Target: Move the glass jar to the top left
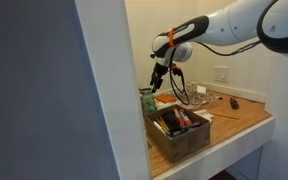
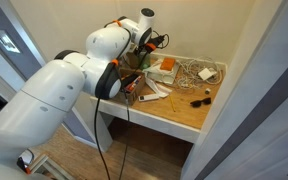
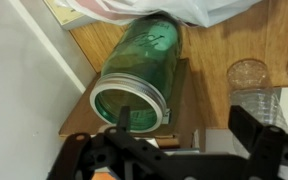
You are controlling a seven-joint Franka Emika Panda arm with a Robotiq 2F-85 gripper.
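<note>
Wrist view: green translucent cylindrical glass jar [image 3: 144, 60] on wooden counter [image 3: 224, 45]; gripper [image 3: 184, 128] spread wide, holding nothing.

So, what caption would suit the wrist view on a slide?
Robot hand hovers open above a green glass jar on a wooden counter beside a white wall.

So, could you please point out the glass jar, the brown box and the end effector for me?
glass jar [image 3: 149, 55]: wrist view, on its green side wall.
brown box [image 1: 184, 142]: in an exterior view, on its front wall.
end effector [image 1: 155, 86]: in an exterior view, midway between its fingertips.
</note>
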